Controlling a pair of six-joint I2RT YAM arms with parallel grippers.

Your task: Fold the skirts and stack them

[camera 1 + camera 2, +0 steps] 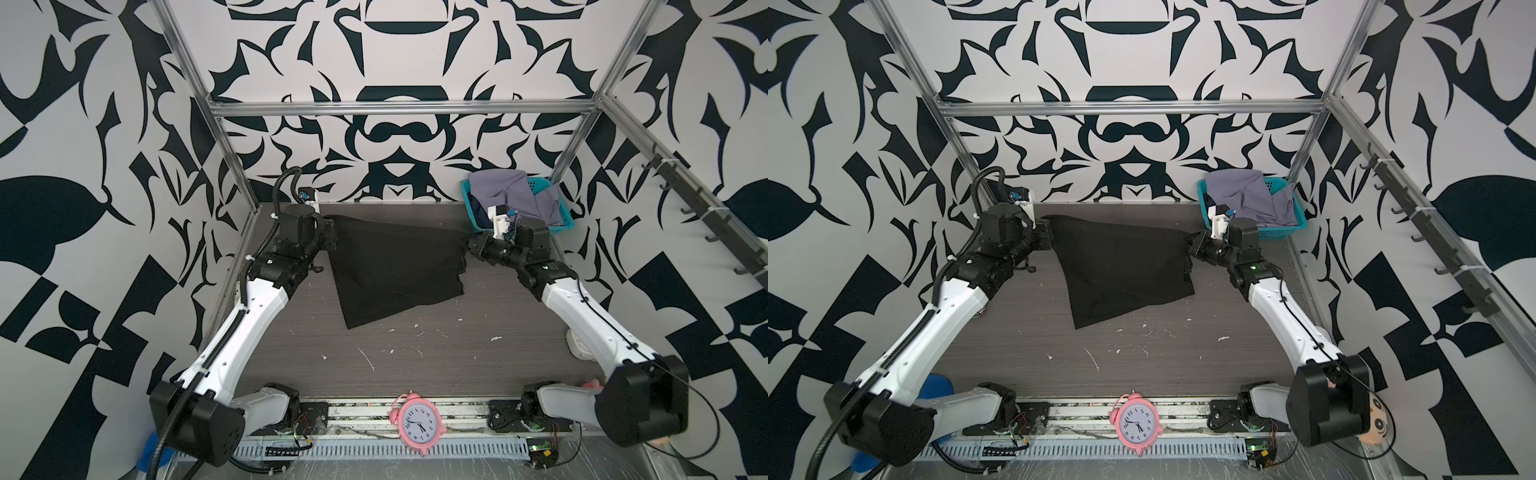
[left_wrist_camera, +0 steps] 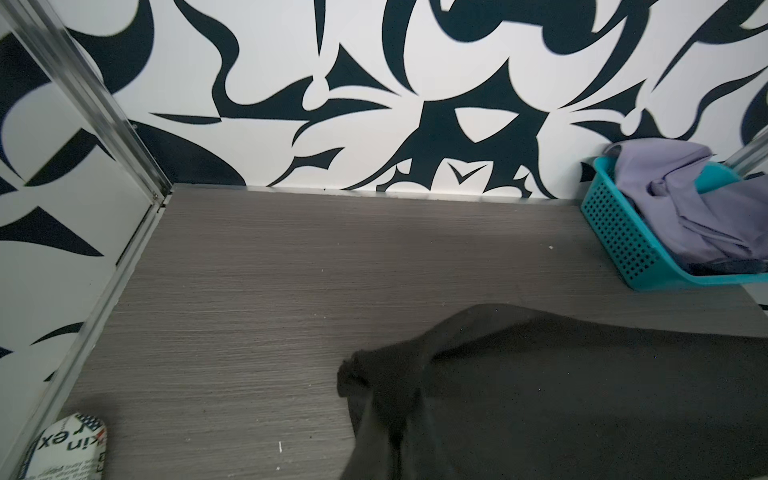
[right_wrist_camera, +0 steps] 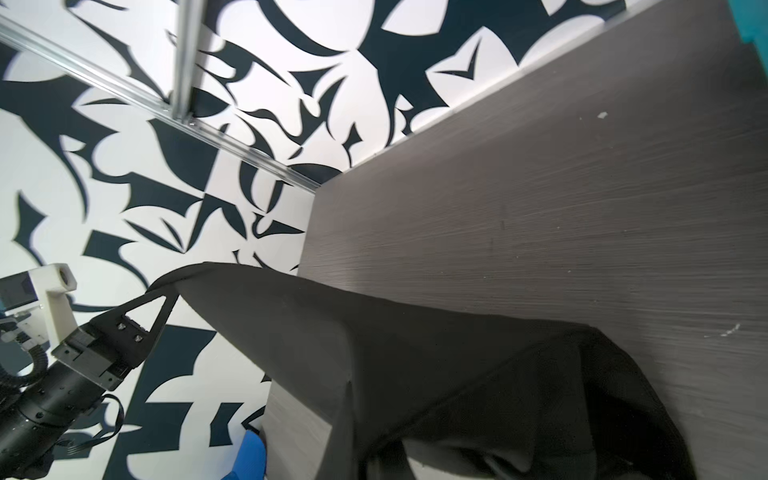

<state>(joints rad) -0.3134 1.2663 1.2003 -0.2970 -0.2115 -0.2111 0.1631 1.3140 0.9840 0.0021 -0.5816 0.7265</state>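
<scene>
Black cloth fills the middle of the scene. The black skirt (image 1: pixel 395 270) is spread over the centre of the grey worktop (image 1: pixel 436 357) and is seen in both top views (image 1: pixel 1121 266). Its upper edge is stretched between the two arms.

At the skirt's 10 o'clock corner, the left jaws at the end of the left arm (image 1: pixel 266 299) are closed tight on a pinch of fabric. This is shown plainly in the right wrist view, where the corner is drawn out to a point between them. At the skirt's 2 o'clock corner, the right jaws at the end of the right arm (image 1: pixel 582 307) are likewise shut on the bunched edge. From this held edge the cloth slopes down, and its lowest corner, at 7 o'clock, is laid on the worktop.

At the worktop's 1 o'clock corner a teal basket (image 1: pixel 563 224) is set near the back wall. The lavender skirt (image 1: pixel 511 191) is heaped in it and hangs over its rim. A dark blue strip (image 2: pixel 723 266) is glimpsed beneath the lavender. It may be a denim skirt, though too little is shown to be sure.

A pink alarm clock (image 1: pixel 417 424) is placed at the 6 o'clock edge, well apart from the skirts.
</scene>
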